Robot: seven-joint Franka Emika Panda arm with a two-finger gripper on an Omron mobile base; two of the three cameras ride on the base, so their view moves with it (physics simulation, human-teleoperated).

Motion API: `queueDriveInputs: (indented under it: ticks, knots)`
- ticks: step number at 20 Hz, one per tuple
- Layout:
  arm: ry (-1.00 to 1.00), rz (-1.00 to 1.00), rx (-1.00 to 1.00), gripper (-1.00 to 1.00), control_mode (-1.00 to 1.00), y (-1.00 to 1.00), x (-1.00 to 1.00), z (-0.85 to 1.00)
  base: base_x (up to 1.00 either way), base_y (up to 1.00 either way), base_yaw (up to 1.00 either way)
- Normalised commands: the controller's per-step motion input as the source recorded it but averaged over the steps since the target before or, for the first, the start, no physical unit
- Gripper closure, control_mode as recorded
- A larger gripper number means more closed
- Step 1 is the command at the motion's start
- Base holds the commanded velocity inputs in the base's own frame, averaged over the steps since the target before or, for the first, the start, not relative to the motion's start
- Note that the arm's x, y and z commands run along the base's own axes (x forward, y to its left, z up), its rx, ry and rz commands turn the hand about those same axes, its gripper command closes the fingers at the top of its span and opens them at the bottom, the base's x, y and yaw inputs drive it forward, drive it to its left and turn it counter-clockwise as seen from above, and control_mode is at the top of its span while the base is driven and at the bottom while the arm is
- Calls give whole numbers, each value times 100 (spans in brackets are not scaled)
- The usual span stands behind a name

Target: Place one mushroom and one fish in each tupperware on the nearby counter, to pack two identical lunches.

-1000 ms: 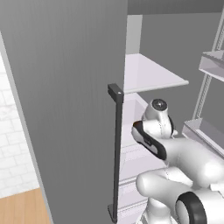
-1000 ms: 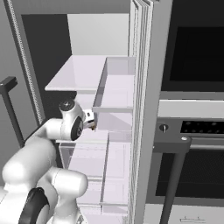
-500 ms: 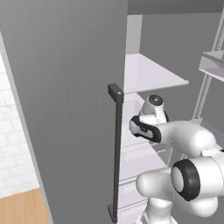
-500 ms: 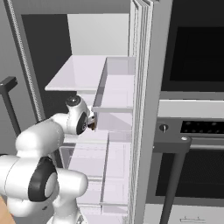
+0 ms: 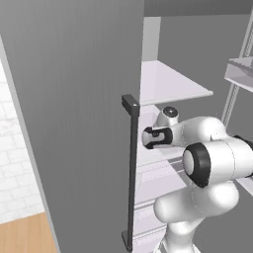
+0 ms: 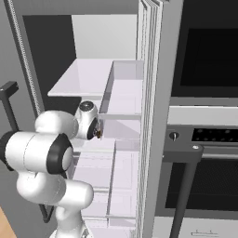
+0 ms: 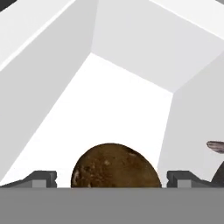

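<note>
A brown, speckled mushroom (image 7: 114, 168) lies on the white floor of a fridge compartment, right between my two fingertips (image 7: 41, 178). My gripper (image 7: 112, 180) is open, with a small gap on each side of the mushroom. At the hand view's right edge a grey fish (image 7: 216, 147) pokes in. In the base views my gripper (image 5: 149, 138) reaches into the open fridge under a shelf, and a brown speck of the mushroom (image 6: 98, 134) shows at the hand. The tupperwares and the counter are out of view.
The grey fridge door (image 5: 74, 123) with its dark vertical handle (image 5: 131, 173) stands open on the left. A pale shelf (image 5: 168, 81) hangs above the hand, and a clear door bin (image 6: 123, 88) sits to the right. A dark oven (image 6: 204, 135) adjoins the fridge.
The arm's elbow has swung up and away from the cameras, while the hand has stayed low in the fridge compartment, shifting slightly left.
</note>
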Motion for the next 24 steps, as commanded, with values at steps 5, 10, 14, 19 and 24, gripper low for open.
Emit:
queueDriveInputs:
  ticks: [5, 10, 14, 19, 24]
  knots:
    - [0, 5, 0, -100, -100, 0, 16, -37, 0, 0, 0]
    - [0, 3, 0, -100, -100, 0, 14, -31, 0, 0, 0]
    - [0, 0, 0, 100, -100, 0, 0, -43, 0, 0, 0]
    - [0, 0, 0, 100, -100, 0, -10, -45, 0, 0, 0]
    - [0, 0, 0, 100, -100, 0, -17, -44, 0, 0, 0]
